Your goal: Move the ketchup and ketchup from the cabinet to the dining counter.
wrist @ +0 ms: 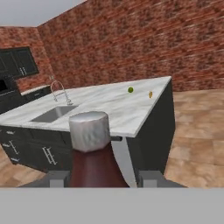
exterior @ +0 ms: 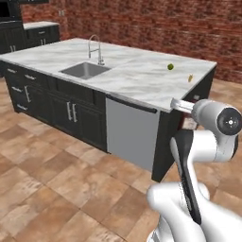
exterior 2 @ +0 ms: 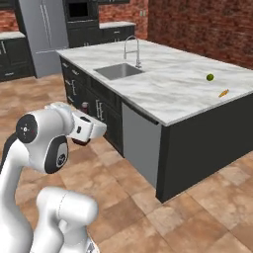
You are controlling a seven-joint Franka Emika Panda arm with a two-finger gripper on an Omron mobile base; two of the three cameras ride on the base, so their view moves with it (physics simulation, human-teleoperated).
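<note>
Beside the dining counter [wrist: 131,109], arm folded low, tool [wrist: 98,179] clamped on maroon ketchup [wrist: 97,168].

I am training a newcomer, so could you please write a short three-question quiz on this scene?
1. True or false: the gripper is shut on the maroon bottle.
2. What is built into the island? A) stove B) sink C) drawer
3. How many small things lie near the island's far end?

Key: 1 true; 2 B; 3 two, a green one and an orange one.
</note>
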